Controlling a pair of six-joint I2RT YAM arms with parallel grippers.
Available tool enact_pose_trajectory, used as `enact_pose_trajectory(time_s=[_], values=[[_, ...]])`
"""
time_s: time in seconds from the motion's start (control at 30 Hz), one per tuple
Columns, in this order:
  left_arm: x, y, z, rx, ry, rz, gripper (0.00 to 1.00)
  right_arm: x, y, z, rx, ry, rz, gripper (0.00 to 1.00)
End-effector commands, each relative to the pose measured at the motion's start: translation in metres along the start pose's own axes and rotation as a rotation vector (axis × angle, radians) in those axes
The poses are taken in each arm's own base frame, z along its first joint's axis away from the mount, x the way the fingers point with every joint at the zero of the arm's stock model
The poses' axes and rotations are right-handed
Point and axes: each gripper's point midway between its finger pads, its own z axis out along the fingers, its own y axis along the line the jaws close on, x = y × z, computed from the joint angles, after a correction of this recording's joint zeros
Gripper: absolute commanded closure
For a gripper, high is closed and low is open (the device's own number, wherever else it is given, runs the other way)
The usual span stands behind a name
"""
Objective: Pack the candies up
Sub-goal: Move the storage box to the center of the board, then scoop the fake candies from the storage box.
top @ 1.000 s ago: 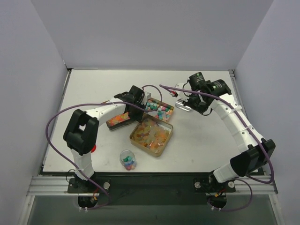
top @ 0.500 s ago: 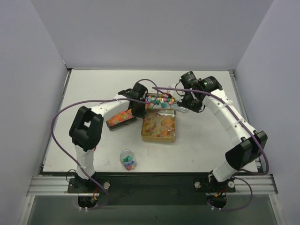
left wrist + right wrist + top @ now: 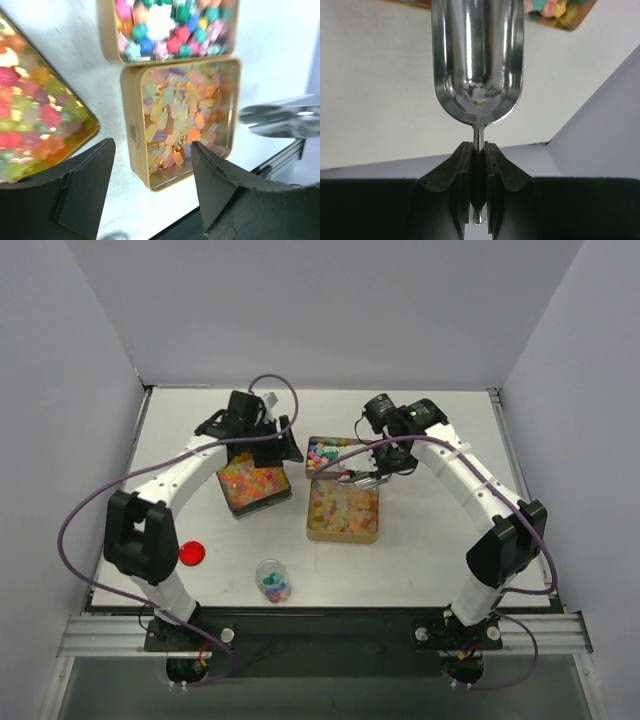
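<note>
Three tins now lie in order on the desk (image 3: pixel 440 540), and that is the main change. Far to the near-left of the left fingers (image 3: pixel 80 190), a red lid (image 3: pixel 192 552) shows in full; a second ago the arm's elbow covered most of it. Those fingers have drawn back from the tins toward the rear left of the desk and stand apart, holding nothing. Just beneath them lies the left tin (image 3: pixel 262 509), full of bright mixed candies (image 3: pixel 182 125), and it has stayed where it was. A small jar (image 3: pixel 271 580) with a few sweets in it stands well away from both pairs of fingers, at the near edge.

Ahead of the left fingers, the pastel tin (image 3: pixel 106 35) and the big tin (image 3: pixel 131 135) now touch edge to edge. A second ago the big tin sat skewed like a diamond, nearer the arm bases.

Meanwhile the right fingers (image 3: pixel 462 170), clamped on the thin handle of a metal scoop (image 3: pixel 477 60), have come in from the right. The scoop's bowl reaches out over where those two tins meet and looks empty.

With the tins squared and the left arm out of the way, scooping seems about to start.
</note>
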Motion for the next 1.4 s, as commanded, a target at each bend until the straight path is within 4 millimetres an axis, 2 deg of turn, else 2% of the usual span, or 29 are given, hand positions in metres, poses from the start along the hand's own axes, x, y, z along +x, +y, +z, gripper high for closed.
enact_pose_trajectory(time_s=[0.0, 0.03, 0.1, 0.13, 0.17, 0.2, 0.27, 0.3, 0.43, 0.5, 0.7, 0.9, 1.07, 1.37], values=[[-0.038, -0.002, -0.057, 0.09, -0.155, 0.048, 0.27, -0.006, -0.01, 0.008, -0.044, 0.06, -0.427, 1.0], [-0.037, 0.003, -0.061, 0.076, -0.166, 0.053, 0.27, -0.003, -0.014, 0.01, -0.046, 0.096, -0.473, 1.0], [-0.043, -0.002, -0.08, 0.07, -0.245, 0.121, 0.26, -0.008, -0.024, 0.018, -0.047, 0.114, -0.579, 1.0], [-0.036, 0.001, -0.08, 0.059, -0.252, 0.136, 0.26, -0.006, -0.031, 0.021, -0.042, 0.158, -0.604, 1.0], [-0.038, -0.008, -0.096, 0.072, -0.306, 0.174, 0.24, -0.01, -0.041, 0.018, -0.021, 0.178, -0.629, 1.0], [-0.035, -0.017, -0.1, 0.087, -0.334, 0.21, 0.23, -0.014, -0.045, 0.025, -0.038, 0.192, -0.657, 1.0], [-0.032, -0.015, -0.113, 0.051, -0.398, 0.273, 0.2, -0.014, -0.058, 0.027, -0.019, 0.257, -0.692, 1.0], [-0.031, -0.015, -0.115, 0.04, -0.411, 0.286, 0.19, -0.016, -0.064, 0.034, -0.027, 0.285, -0.73, 1.0], [-0.035, 0.004, -0.128, -0.047, -0.453, 0.291, 0.16, -0.029, -0.078, 0.039, -0.009, 0.356, -0.783, 1.0], [-0.036, 0.007, -0.135, -0.065, -0.48, 0.297, 0.15, -0.033, -0.082, 0.041, -0.004, 0.397, -0.807, 1.0], [-0.035, 0.01, -0.145, -0.09, -0.524, 0.311, 0.13, -0.037, -0.076, 0.047, -0.035, 0.543, -0.883, 1.0], [-0.032, 0.011, -0.147, -0.09, -0.537, 0.301, 0.12, -0.046, -0.049, 0.057, -0.066, 0.577, -0.909, 1.0], [-0.029, 0.009, -0.146, -0.077, -0.531, 0.294, 0.12, -0.052, -0.041, 0.065, -0.046, 0.644, -0.871, 1.0], [-0.023, 0.005, -0.138, -0.069, -0.506, 0.311, 0.12, -0.074, -0.017, 0.063, -0.043, 0.519, -0.735, 1.0]])
